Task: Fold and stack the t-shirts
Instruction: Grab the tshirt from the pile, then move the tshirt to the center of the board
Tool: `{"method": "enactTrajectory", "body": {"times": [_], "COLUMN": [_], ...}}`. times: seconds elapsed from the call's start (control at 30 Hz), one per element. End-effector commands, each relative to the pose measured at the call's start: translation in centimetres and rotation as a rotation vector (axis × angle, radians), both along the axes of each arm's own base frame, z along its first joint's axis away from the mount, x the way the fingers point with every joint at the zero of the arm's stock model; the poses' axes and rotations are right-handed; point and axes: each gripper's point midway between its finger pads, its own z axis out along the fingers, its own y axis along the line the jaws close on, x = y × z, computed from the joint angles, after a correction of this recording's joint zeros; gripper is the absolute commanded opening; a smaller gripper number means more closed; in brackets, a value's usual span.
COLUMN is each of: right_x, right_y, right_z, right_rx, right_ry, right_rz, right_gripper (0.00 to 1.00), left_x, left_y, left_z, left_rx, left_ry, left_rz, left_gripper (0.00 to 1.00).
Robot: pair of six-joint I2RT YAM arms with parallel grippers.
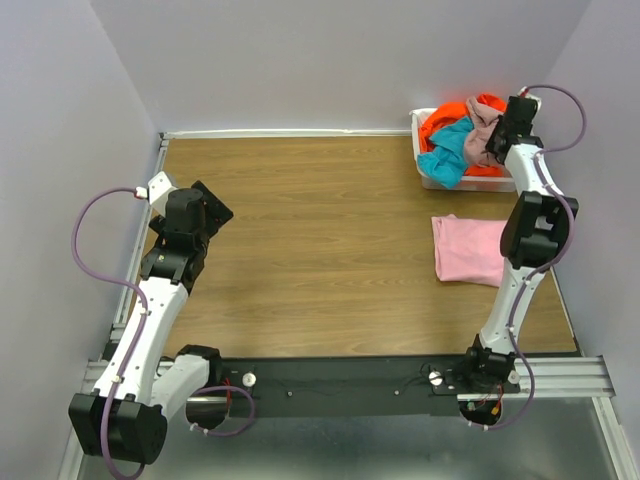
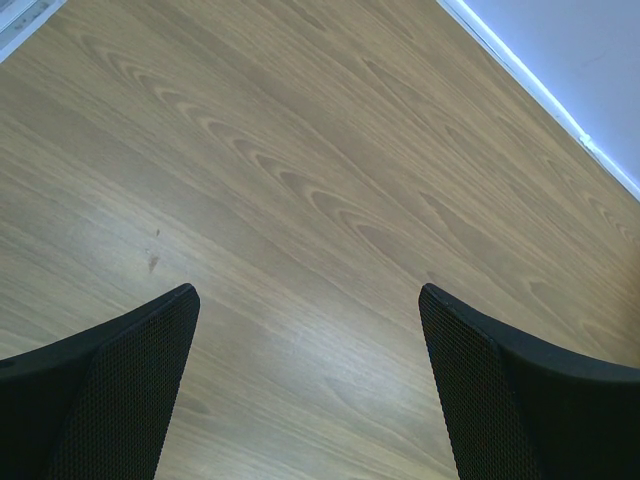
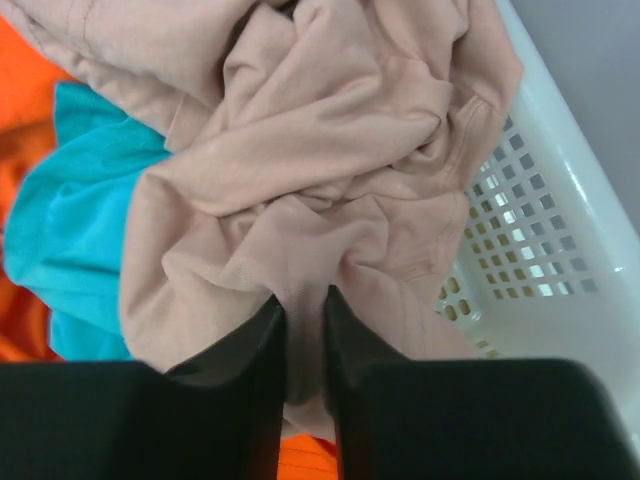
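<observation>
A white slotted basket (image 1: 424,178) at the back right holds crumpled orange (image 1: 443,118), teal (image 1: 450,150) and dusty rose-mauve (image 1: 484,128) t-shirts. My right gripper (image 1: 503,135) is over the basket, shut on a fold of the rose-mauve shirt (image 3: 330,180), pinched between the fingers (image 3: 262,340). Teal (image 3: 70,220) and orange (image 3: 25,90) cloth lie beside it. A folded light pink t-shirt (image 1: 470,250) lies flat on the table in front of the basket. My left gripper (image 1: 205,212) is open and empty above bare wood at the left (image 2: 305,300).
The wooden table (image 1: 320,240) is walled by grey panels at the back and sides. The basket's slotted wall (image 3: 540,240) is right of my right gripper. A black rail (image 1: 340,385) with both arm bases runs along the near edge.
</observation>
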Motion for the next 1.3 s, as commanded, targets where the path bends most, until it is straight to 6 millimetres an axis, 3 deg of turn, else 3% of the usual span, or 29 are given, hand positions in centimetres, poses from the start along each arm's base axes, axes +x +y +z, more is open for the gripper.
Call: {"method": "enactTrajectory", "body": {"times": [0.0, 0.03, 0.17, 0.2, 0.27, 0.3, 0.4, 0.43, 0.47, 0.5, 0.63, 0.67, 0.77, 0.87, 0.97, 1.0, 1.07, 1.1, 1.17, 1.27], "right_x": [0.1, -0.2, -0.8, -1.3, -2.0, -2.7, -3.6, -4.3, -4.5, -5.0, -5.8, -6.4, -7.8, -10.7, -13.1, -14.8, -16.7, -18.2, -21.2, -23.2], "right_y": [-0.2, -0.2, 1.0, 1.7, 2.3, 2.9, 3.8, 4.0, 4.2, 4.5, 6.5, 7.1, 9.8, 14.8, 19.2, 22.5, 26.1, 29.3, 33.2, 36.6], "right_z": [0.7, 2.3, 6.3, 8.8, 11.6, 14.3, 18.6, 21.6, 22.8, 26.1, 32.0, 34.7, 38.2, 42.3, 44.3, 45.3, 46.3, 46.7, 47.8, 48.6], "right_rx": [0.009, 0.022, 0.046, 0.060, 0.073, 0.086, 0.097, 0.093, 0.093, 0.082, 0.101, 0.105, 0.177, 0.267, 0.327, 0.347, 0.340, 0.368, 0.425, 0.500], "right_ry": [-0.006, -0.039, -0.110, -0.155, -0.207, -0.260, -0.344, -0.404, -0.429, -0.496, -0.618, -0.676, -0.751, -0.821, -0.846, -0.860, -0.880, -0.883, -0.906, -0.919], "right_rz": [-0.015, -0.024, 0.017, 0.038, 0.057, 0.075, 0.103, 0.108, 0.115, 0.132, 0.236, 0.261, 0.374, 0.558, 0.684, 0.760, 0.844, 0.926, 1.054, 1.140], "right_gripper": [0.09, 0.01, 0.01, 0.00, 0.00, 0.01, 0.00, 0.01, 0.00, 0.00, 0.00, 0.00, 0.01, 0.00, 0.00, 0.01, 0.00, 0.00, 0.00, 0.00], "left_x": [0.3, 0.2, 0.2, 0.1, 0.0, 0.0, -0.1, 0.0, 0.0, 0.0, -0.1, -0.1, -0.2, -0.3, -0.4, -0.5, -0.7, -0.9, -1.2, -1.7], "left_y": [0.8, 0.8, 0.5, 0.5, 0.3, 0.1, -0.2, -0.6, -0.8, -1.1, -1.5, -1.5, -1.7, -2.1, -2.4, -2.4, -2.5, -2.5, -2.6, -2.6], "left_z": [1.8, 1.9, 2.2, 2.3, 2.4, 2.5, 2.6, 2.7, 2.7, 2.6, 2.6, 2.5, 2.6, 2.7, 2.8, 2.7, 2.9, 3.0, 3.3, 3.6], "left_rx": [0.008, 0.005, -0.003, -0.006, -0.009, -0.015, -0.024, -0.031, -0.035, -0.038, -0.041, -0.043, -0.048, -0.053, -0.054, -0.053, -0.055, -0.055, -0.055, -0.057], "left_ry": [-0.044, -0.047, -0.057, -0.058, -0.063, -0.066, -0.073, -0.076, -0.078, -0.076, -0.074, -0.072, -0.077, -0.081, -0.083, -0.083, -0.088, -0.092, -0.099, -0.101], "left_rz": [0.044, 0.044, 0.034, 0.028, 0.021, 0.010, -0.012, -0.031, -0.043, -0.061, -0.085, -0.086, -0.100, -0.119, -0.141, -0.143, -0.153, -0.155, -0.162, -0.171], "left_gripper": [0.99, 0.99, 0.99, 0.99, 0.99, 0.99, 0.99, 0.99, 0.99, 0.99, 0.99, 0.99, 0.99, 0.99, 0.99, 0.99, 0.99, 0.99, 0.99, 0.99]}}
